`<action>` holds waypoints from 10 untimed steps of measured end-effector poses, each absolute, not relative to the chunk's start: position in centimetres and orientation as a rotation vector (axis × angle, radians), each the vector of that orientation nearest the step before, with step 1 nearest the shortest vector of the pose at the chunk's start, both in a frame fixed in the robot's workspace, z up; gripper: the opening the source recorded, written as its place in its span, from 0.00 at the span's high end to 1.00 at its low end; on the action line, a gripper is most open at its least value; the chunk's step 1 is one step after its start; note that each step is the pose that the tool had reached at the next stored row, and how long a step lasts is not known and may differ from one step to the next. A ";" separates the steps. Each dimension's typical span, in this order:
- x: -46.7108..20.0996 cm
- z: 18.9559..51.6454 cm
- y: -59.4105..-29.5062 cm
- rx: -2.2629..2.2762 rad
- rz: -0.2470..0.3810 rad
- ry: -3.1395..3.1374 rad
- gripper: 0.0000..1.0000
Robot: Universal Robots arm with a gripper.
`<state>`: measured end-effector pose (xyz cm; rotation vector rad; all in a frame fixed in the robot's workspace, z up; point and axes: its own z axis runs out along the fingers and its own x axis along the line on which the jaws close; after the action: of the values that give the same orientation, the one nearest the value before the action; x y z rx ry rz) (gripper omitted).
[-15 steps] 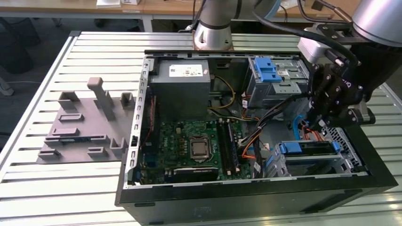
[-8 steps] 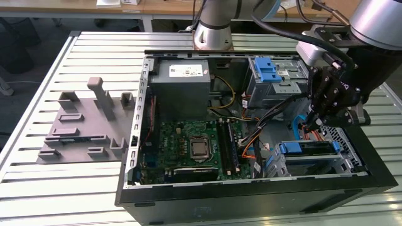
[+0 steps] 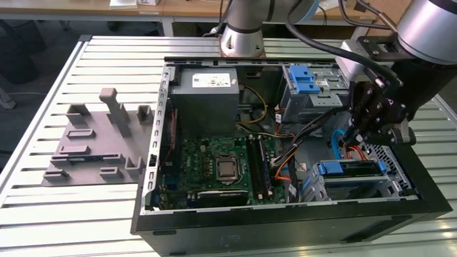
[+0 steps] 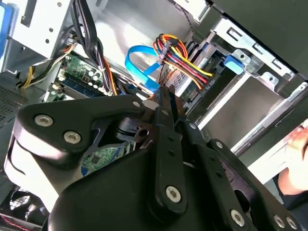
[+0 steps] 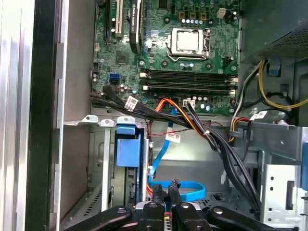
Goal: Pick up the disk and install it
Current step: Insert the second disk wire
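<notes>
Slatted metal table (image 3: 43, 203), wooden desks (image 3: 179, 8)

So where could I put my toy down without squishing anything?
On the bare slatted metal table, in front of the grey plastic fixture, beside the open black computer case. Inside the case it is crowded: green motherboard, bundled cables and the black robot gripper.

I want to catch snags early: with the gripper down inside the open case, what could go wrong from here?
1. The gripper sits right by the looped blue cable; a move could snag or tug it.
2. The bundle of coloured wires and the black cables crowd the space around it, so the arm could catch them.
3. What looks like a hand is at the edge of the case, close to the arm.
</notes>
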<state>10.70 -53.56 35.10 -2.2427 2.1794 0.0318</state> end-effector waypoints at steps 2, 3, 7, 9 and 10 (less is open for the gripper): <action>10.7 34.9 -54.0 -2.242 0.033 2.179 0.84; 10.7 34.8 -54.1 -2.242 0.033 2.179 0.84; 10.7 34.5 -54.7 -2.239 0.040 2.175 0.84; 10.7 34.3 -54.9 -2.230 0.058 2.167 0.84; 10.7 34.3 -55.0 -2.227 0.064 2.164 0.84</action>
<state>10.70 -55.05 34.26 -2.2268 2.1637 0.0645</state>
